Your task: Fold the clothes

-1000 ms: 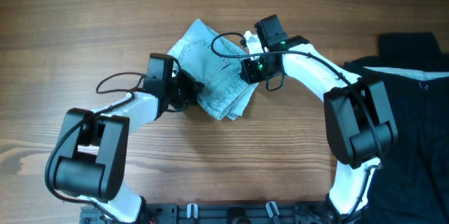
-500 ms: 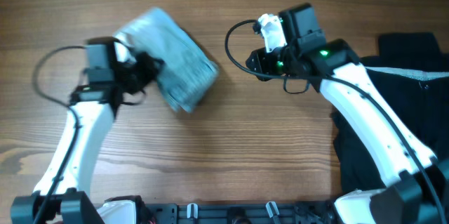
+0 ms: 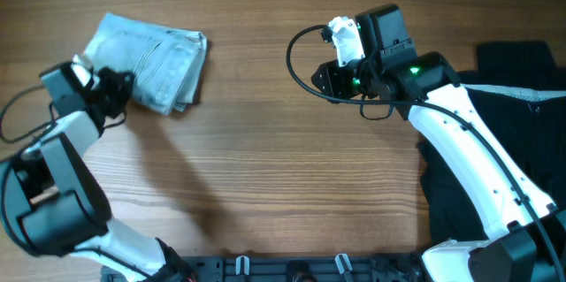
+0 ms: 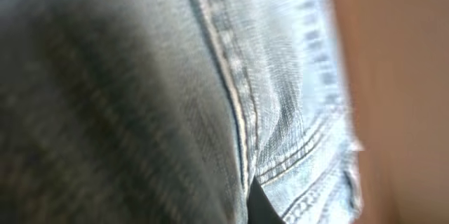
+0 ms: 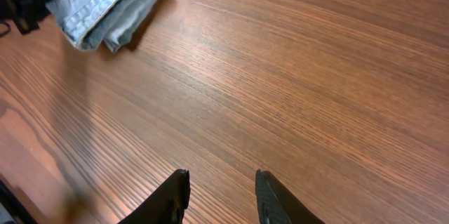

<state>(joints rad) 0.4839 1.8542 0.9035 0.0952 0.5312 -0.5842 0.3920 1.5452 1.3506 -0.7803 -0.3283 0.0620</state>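
We're parking the folded light blue faded denim shorts (image 3: 157, 57) at far left of the brown wooden table (image 3: 265, 167). Left gripper (image 3: 113, 87) is clamped on their near-left edge, so let go only once the layers lie flat. Right gripper (image 5: 221, 182) is spread, empty, mid-table. Vs 0.5 s ago: bundle dragged further left, right arm approx. unmoved.

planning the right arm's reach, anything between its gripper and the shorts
Nothing visible: only bare table lies between the right gripper and the folded shorts. The left gripper is at the shorts' near-left edge.
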